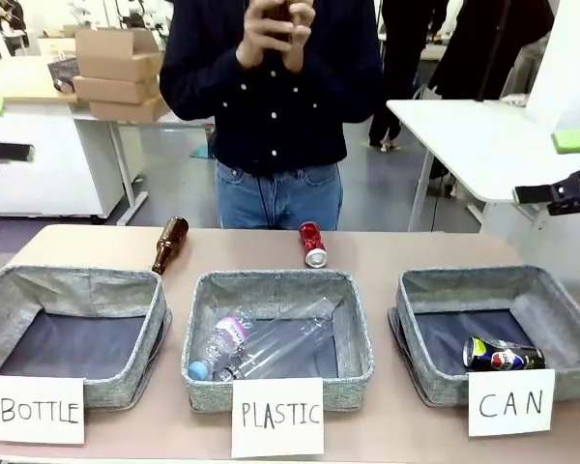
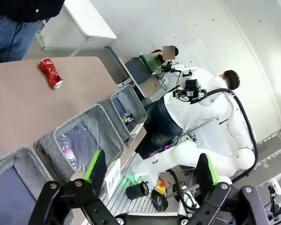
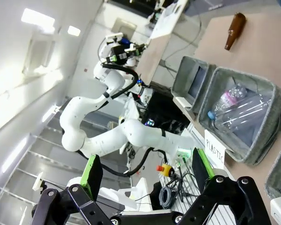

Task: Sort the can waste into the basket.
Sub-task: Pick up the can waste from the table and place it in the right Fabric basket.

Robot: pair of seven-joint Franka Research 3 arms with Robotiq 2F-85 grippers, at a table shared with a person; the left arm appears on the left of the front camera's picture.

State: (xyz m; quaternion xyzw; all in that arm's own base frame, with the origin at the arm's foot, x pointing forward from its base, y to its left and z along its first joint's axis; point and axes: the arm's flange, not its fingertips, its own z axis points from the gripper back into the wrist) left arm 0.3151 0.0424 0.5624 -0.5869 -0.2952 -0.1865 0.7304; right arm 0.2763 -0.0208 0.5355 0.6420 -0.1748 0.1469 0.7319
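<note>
Pick red can off far surface: likely light, thin-walled, slick, dented; pinch mid-body gently. Drop beside blue can in CAN basket. Starting with left hand, right hand wide open, empty.

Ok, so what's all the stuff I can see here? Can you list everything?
table: one, light brown, under everything
baskets: three, grey, in a row on the table: BOTTLE basket, PLASTIC basket, CAN basket
cards: three, white, one in front of each basket
red can: one, red, on the table behind the PLASTIC basket
dark can: one, dark blue, in the CAN basket
glass bottle: one, brown, on the table behind the BOTTLE basket
plastic bottles: two, it seems, clear, in the PLASTIC basket
person's hands: two, held together, across the table
left gripper: one, black with green pads, open
right gripper: one, black with green pads, open
</note>
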